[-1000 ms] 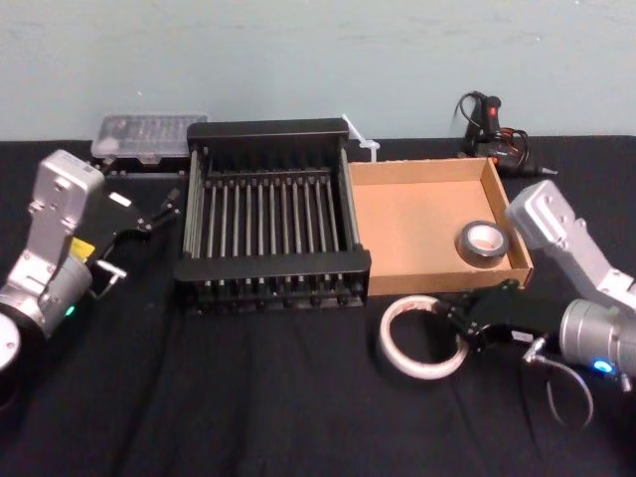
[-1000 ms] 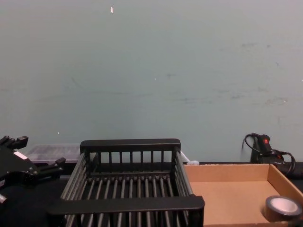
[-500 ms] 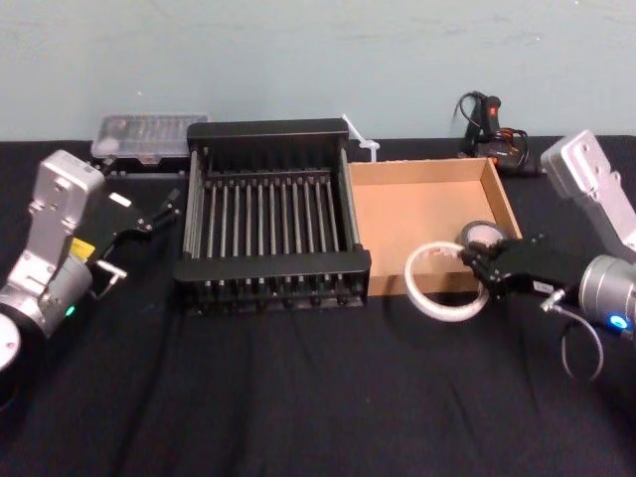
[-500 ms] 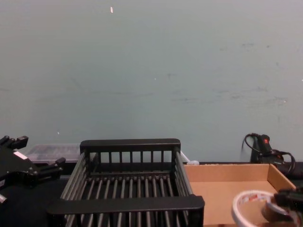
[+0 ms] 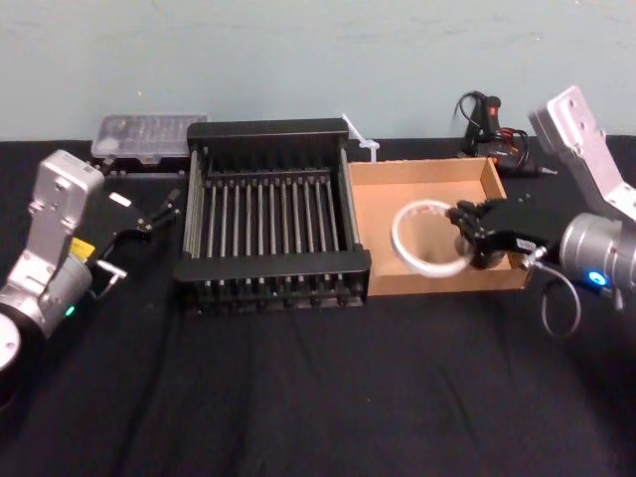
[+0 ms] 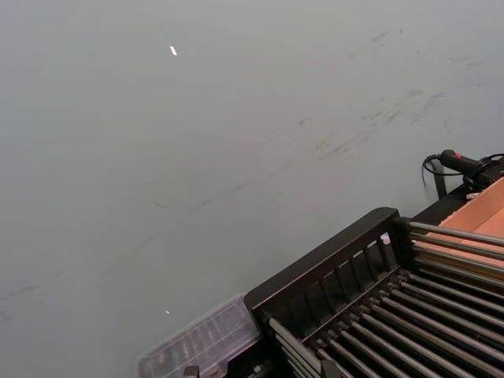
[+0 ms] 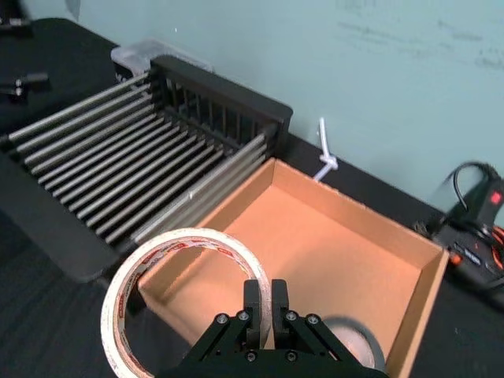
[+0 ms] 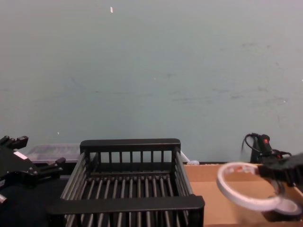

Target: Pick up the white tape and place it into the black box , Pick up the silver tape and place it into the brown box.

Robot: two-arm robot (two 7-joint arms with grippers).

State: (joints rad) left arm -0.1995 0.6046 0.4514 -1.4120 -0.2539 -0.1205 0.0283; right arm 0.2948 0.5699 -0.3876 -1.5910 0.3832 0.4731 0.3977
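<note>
Head view: the right end effector (image 5: pixel 463 231) was closed on the white tape (image 5: pixel 422 264), pinching one side of the ring's band. It held the roll tilted and raised over the brown box (image 5: pixel 447 281), above the part of the tray nearer the black box (image 5: pixel 273 266). The right wrist view showed one finger inside the ring's hollow and the other outside it. It also showed the silver tape (image 7: pixel 353 337) lying on the brown box's floor, partly hidden behind the end effector. The black box sat on the dark worktop (image 5: pixel 298 397) just beside the brown box, their side walls touching or nearly so. The left end effector (image 5: pixel 159 211) was parked to the left of the black box, just above the worktop; it was open.
</note>
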